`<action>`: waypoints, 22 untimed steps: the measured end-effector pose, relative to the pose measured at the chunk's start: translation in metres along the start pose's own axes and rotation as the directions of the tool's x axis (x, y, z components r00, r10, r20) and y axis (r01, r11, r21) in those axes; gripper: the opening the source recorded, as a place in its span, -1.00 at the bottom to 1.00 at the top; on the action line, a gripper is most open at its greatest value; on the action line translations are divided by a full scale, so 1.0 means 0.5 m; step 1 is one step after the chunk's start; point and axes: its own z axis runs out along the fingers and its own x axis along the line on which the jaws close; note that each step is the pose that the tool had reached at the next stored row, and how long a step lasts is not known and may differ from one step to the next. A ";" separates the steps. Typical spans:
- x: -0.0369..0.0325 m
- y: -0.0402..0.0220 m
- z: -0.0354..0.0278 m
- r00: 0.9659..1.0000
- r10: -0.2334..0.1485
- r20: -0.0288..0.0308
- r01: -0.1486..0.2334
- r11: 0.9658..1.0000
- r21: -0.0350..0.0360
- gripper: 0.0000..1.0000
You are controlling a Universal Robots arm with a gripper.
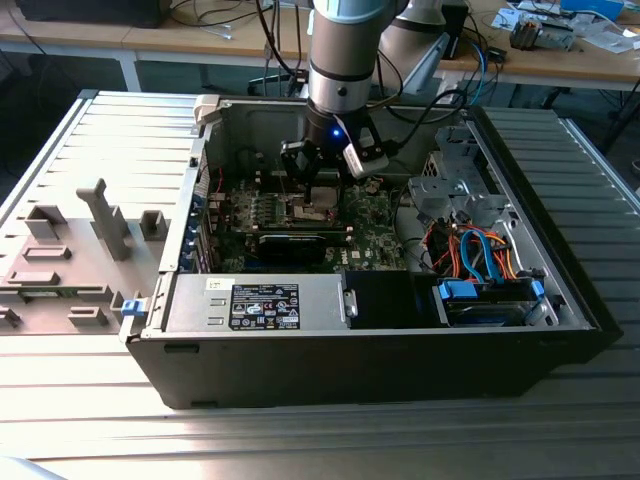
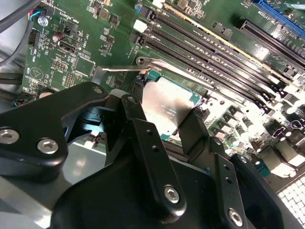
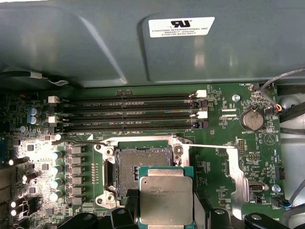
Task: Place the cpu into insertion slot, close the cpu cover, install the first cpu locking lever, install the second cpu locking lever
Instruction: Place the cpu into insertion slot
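Note:
My gripper (image 2: pixel 162 114) is shut on the cpu (image 2: pixel 164 107), a flat silver-grey square with a green edge, one black finger on each side of it. In the first wrist view the cpu (image 3: pixel 166 200) hangs just off one edge of the insertion slot (image 3: pixel 140 164), overlapping that edge. The slot's dark square centre lies uncovered inside its silver rim. A silver plate (image 3: pixel 238 174) beside the socket may be the cpu cover swung open; I cannot tell. A thin lever rod (image 3: pixel 209 146) runs along the socket's far side. In the exterior view the gripper (image 1: pixel 322 178) hovers over the motherboard.
Four long memory slots (image 3: pixel 128 112) run just beyond the socket, and the case wall (image 3: pixel 143 43) rises behind them. A long black card (image 1: pixel 300 243), the power supply (image 1: pixel 260 300) and a drive cage with orange and blue cables (image 1: pixel 480 255) crowd the case.

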 end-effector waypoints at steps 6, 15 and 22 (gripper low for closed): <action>0.000 0.000 0.003 1.000 0.000 0.000 0.000 1.000 0.002 0.08; 0.000 0.000 0.007 1.000 0.000 0.000 0.000 1.000 0.004 0.08; 0.000 0.000 0.010 1.000 0.000 0.000 0.000 1.000 0.005 0.08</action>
